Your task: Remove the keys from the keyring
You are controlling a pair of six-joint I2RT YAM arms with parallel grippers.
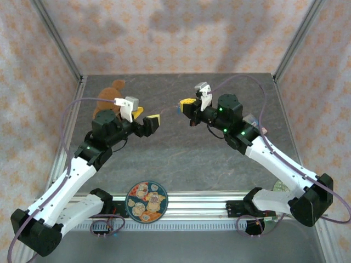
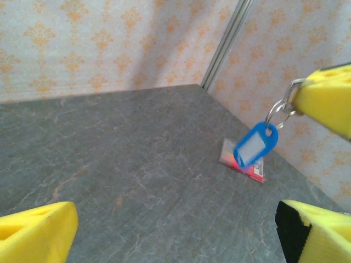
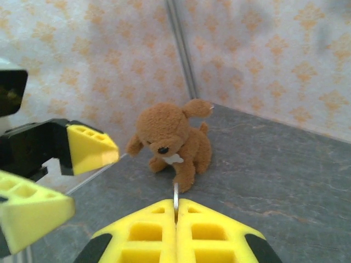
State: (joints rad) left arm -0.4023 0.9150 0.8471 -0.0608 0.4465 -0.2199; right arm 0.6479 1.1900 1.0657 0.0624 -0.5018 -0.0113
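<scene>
Progress is judged to be early: the keyring [image 2: 279, 112] is hanging whole from one gripper alone, so the removal itself is taken as not yet done. The ring is held in the air between the two arms, well above the table [image 1: 181, 159]. It is carried by the right gripper [image 3: 176, 219], whose yellow fingers are pressed flat together on a thin sliver of silvery metal. That sliver is taken to be the rim of the ring. A blue tag [image 2: 255, 145] is seen dangling from the ring below the pinch. The left gripper [image 1: 147, 116] is held just across from it, with its fingers spread wide and nothing between them. A second hold on the ring is therefore judged to be what is left, followed by the working of each key off the coil. As for writing, a pale label window is set into the tag, but nothing can be read on it. The round plate [image 1: 146, 201] at the near edge is printed with cartoon figures and no legible words. No text can be made out on the red-edged flat packet [image 2: 244, 161] lying on the table beyond the tag, and no label can be read on the plush dog [image 3: 170, 145].
</scene>
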